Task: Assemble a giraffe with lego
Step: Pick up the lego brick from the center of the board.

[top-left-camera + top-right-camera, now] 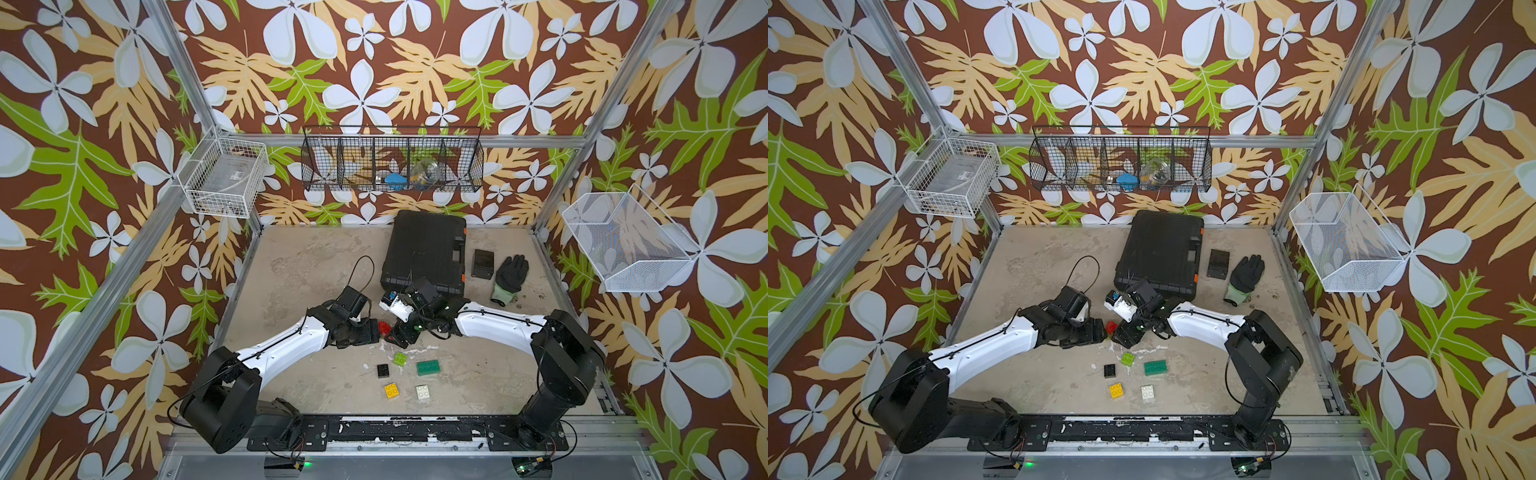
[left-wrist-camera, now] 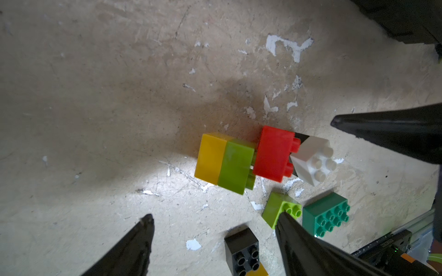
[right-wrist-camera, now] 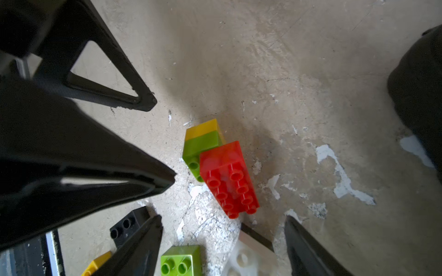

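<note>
Above the middle of the table point(image 1: 311, 266), left gripper point(image 2: 215, 216) and right gripper point(image 3: 222, 218) hover with jaws apart, both empty. Beneath them lies the giraffe point(image 2: 239, 160), so far yellow, lime and red bricks joined. Judged light, rigid and slick-sided; grip across its flat sides, not the studs. Loose lego point(image 1: 428, 367) lies nearer the front edge.

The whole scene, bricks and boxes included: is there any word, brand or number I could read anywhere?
Nothing is readable in any view.
Label on the clear plastic box in the white wire basket: too small to read.
Dark print on the right arm's white wrist housing: blurred.
Pale lettering on a black part with a green light, left wrist view: blurred.
Red studded plastic brick: no writing seen.
</note>
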{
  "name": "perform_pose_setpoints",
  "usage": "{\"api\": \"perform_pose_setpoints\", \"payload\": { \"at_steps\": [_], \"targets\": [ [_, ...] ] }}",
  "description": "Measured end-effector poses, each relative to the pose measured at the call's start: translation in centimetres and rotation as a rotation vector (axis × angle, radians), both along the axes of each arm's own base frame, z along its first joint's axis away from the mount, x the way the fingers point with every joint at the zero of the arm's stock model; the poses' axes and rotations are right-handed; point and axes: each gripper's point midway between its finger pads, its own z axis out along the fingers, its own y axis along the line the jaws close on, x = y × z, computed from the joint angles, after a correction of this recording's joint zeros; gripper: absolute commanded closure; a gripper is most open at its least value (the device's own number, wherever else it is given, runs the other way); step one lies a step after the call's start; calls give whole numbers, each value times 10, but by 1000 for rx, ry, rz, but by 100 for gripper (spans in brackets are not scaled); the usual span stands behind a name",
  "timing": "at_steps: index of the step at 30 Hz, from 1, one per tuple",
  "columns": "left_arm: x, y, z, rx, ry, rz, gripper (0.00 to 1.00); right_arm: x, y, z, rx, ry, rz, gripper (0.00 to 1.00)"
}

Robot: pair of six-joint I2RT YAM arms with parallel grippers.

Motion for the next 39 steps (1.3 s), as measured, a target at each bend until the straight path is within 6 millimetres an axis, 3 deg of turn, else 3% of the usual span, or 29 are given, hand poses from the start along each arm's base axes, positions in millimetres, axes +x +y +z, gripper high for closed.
{"api": "perform_pose_setpoints", "payload": {
  "at_steps": [18,30,39],
  "targets": [
    [14,3,-13,-36,27,1,24,7,13,-21,3,13,26,34],
    [15,-1,-19,-48,43,-30,26,12,24,-26,26,26,46,63],
    [17,4,-23,-60,50,-16,30,10,27,-25,39,20,72,73]
  ]
}}
